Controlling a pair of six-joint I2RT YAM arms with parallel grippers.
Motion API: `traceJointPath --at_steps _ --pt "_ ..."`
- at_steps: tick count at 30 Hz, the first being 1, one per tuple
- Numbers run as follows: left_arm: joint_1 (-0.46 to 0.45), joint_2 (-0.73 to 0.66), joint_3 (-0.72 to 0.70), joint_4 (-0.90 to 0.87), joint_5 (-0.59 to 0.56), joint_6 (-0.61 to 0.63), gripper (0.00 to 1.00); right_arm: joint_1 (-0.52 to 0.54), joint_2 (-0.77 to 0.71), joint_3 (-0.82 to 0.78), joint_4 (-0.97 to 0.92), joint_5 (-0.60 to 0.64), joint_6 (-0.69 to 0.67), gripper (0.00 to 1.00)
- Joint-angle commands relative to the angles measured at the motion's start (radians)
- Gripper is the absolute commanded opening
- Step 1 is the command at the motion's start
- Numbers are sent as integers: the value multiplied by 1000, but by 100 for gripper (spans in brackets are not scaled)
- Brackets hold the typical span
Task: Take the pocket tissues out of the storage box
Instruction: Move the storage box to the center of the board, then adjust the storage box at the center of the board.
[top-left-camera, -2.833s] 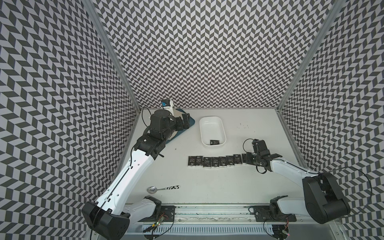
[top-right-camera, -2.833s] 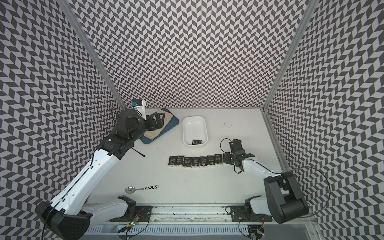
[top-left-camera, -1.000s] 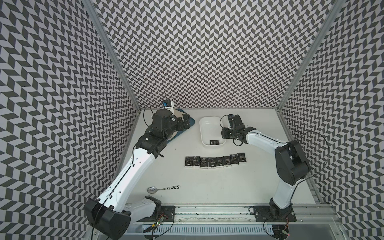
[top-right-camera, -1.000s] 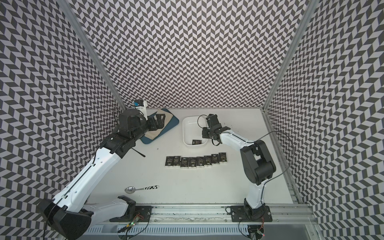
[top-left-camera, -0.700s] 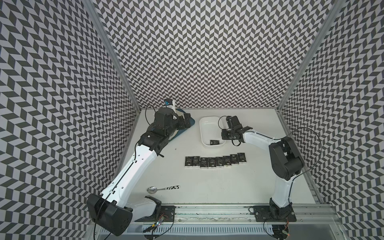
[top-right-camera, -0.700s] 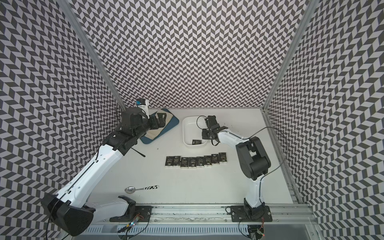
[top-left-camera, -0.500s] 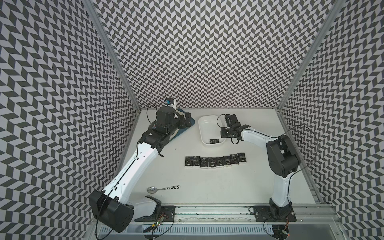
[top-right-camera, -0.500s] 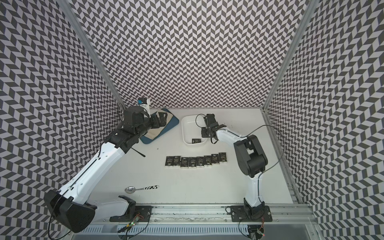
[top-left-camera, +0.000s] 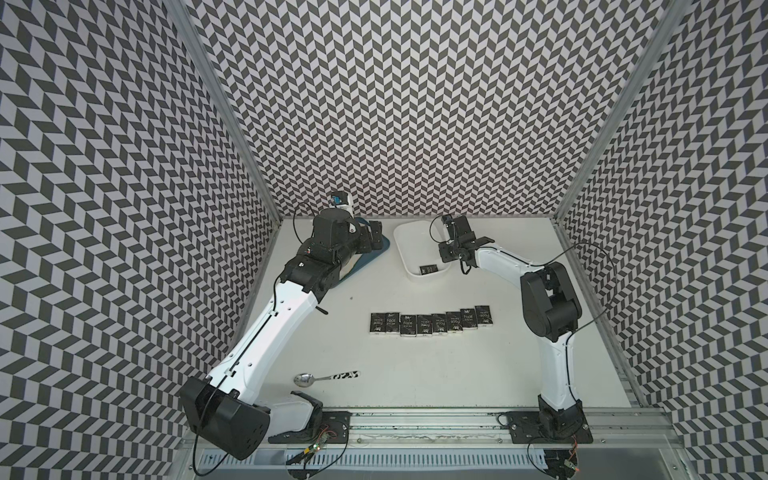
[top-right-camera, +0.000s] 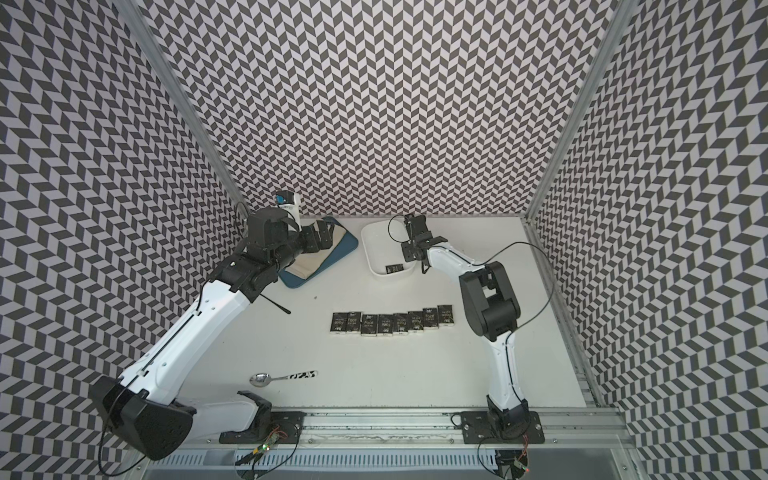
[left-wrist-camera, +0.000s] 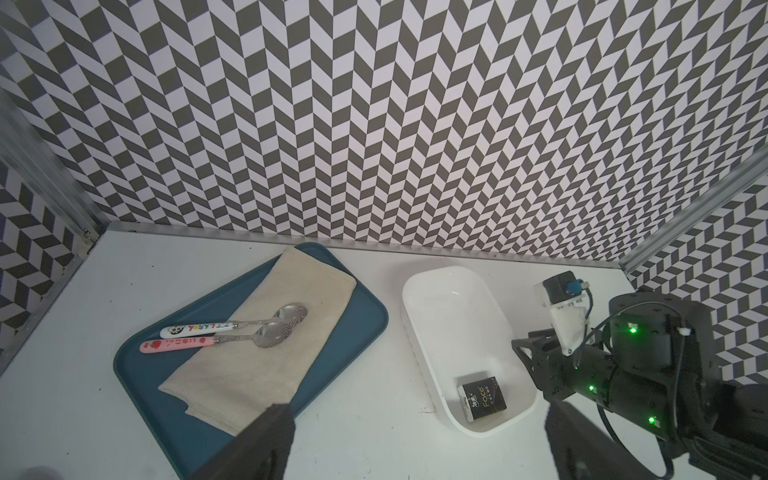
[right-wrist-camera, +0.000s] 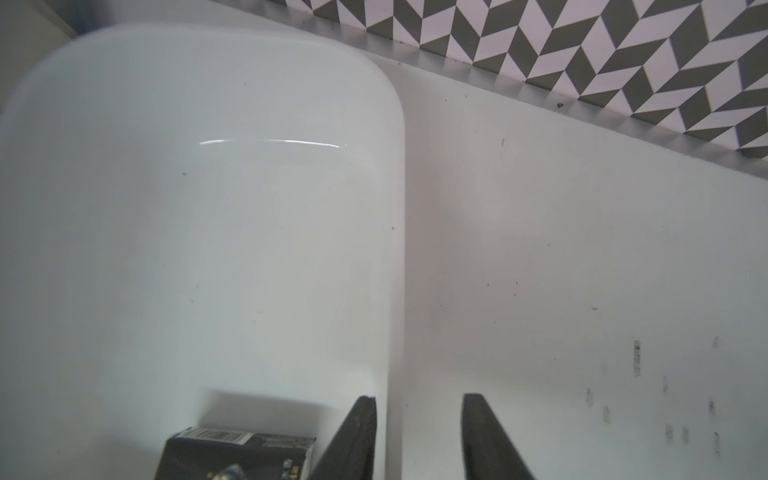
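Left of the storage box (top-left-camera: 409, 245) and well in front of it, towards the robot's base, a lone spoon (top-left-camera: 326, 377) with a patterned handle lies on the white table (top-left-camera: 457, 374). Just left of the box, apart from it, sits the blue tray (left-wrist-camera: 361, 328), carrying a beige cloth (left-wrist-camera: 266, 361) with two spoons (left-wrist-camera: 270, 334) side by side on it. The left claw (left-wrist-camera: 417, 411) hangs above that tray, its fingers spread wide with nothing between them. In front of the box, well apart from it, a row of eight packets (top-left-camera: 424, 324) lies flat on the table, edge to edge, reaching past the box on both sides. Inside the box a single pocket tissue packet (left-wrist-camera: 482, 397) lies flat on the floor, "Face" print up, at the end nearest the robot and close to the right wall. The right claw (right-wrist-camera: 417, 399) stands at that same right wall, fingers (right-wrist-camera: 353, 436) parted and pinching nothing: one is over the inside of the box, the other over the table outside, with the rim running between them. The packet lies just left of the inner finger, beside the claw and not between its fingers; whether finger and packet touch cannot be told
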Motion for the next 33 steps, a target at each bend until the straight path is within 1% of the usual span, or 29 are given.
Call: traceJointPath --at_steps 1,4,7,8,10,12,13,14,20,22,27,33 --pt "-4 4 38 -12 -8 13 99 -25 -117 15 15 7 19 47" --pt "-4 5 40 -10 8 8 99 -25 -203 -28 -4 -24 108 52" --pt "-4 -2 35 -6 13 8 99 -23 -283 -134 -18 -122 266 54" --pt "-4 -4 34 -6 13 8 99 -20 -315 -191 -4 -153 333 54" --pt "-4 -8 31 -5 19 8 99 -2 -388 -309 75 -211 422 56" --pt "-4 -12 29 -2 31 8 99 29 -461 -428 153 -226 499 60" --pt "-4 -12 27 0 35 7 99 43 -483 -466 171 -225 531 64" --pt "-4 -16 23 2 38 6 99 55 -498 -497 186 -227 558 65" --pt "-5 -43 3 11 50 7 99 72 -516 -623 275 -258 695 65" --pt "-4 -51 0 11 47 8 99 75 -504 -645 317 -274 715 64" --pt "-4 -69 -17 17 47 4 99 88 -451 -635 383 -317 761 64" --pt "-4 -81 -17 8 31 11 99 96 -378 -588 403 -318 824 63"
